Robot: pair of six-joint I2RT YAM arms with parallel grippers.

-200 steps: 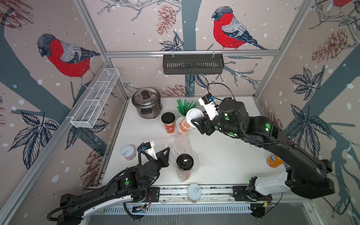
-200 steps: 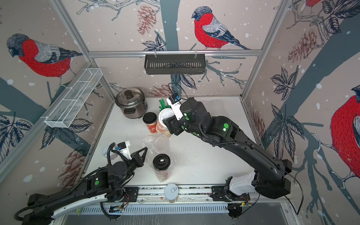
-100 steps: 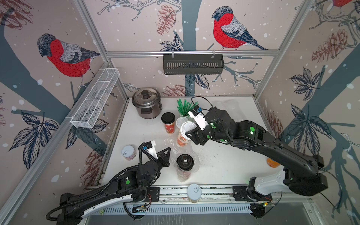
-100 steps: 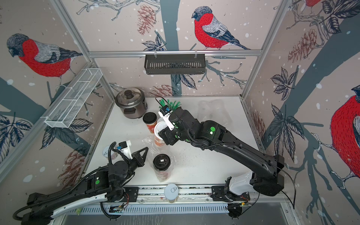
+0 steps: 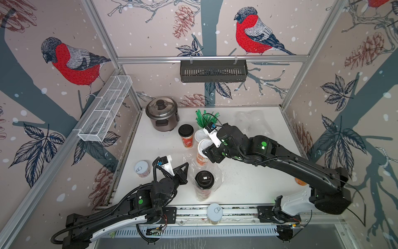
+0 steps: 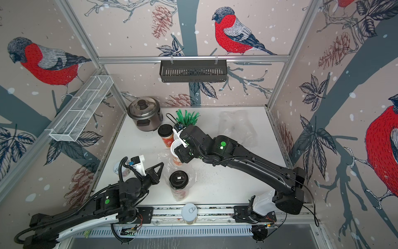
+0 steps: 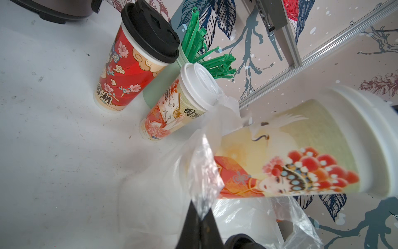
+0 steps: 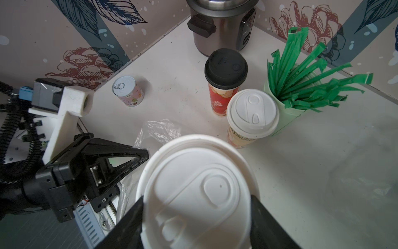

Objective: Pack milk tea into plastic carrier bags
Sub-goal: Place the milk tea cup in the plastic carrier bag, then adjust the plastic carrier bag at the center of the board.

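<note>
My right gripper is shut on a white-lidded cream milk tea cup, held tilted above the table's middle. The cup's base sits at the mouth of a clear plastic carrier bag. My left gripper is shut on that bag's raised edge. A black-lidded cup stands inside the same bag. Further back stand a red cup with a black lid and a white-lidded cup. A second clear bag lies at the back right.
A rice cooker sits at the back left, beside a pale green cup of green straws. One pull-tab can stands at the left edge and another on the front rail. Part of an orange thing shows behind the right arm.
My right arm has carried the white-lidded cup forward from beside the straws and down to the bag's mouth. The left arm has held still with the bag's edge.
</note>
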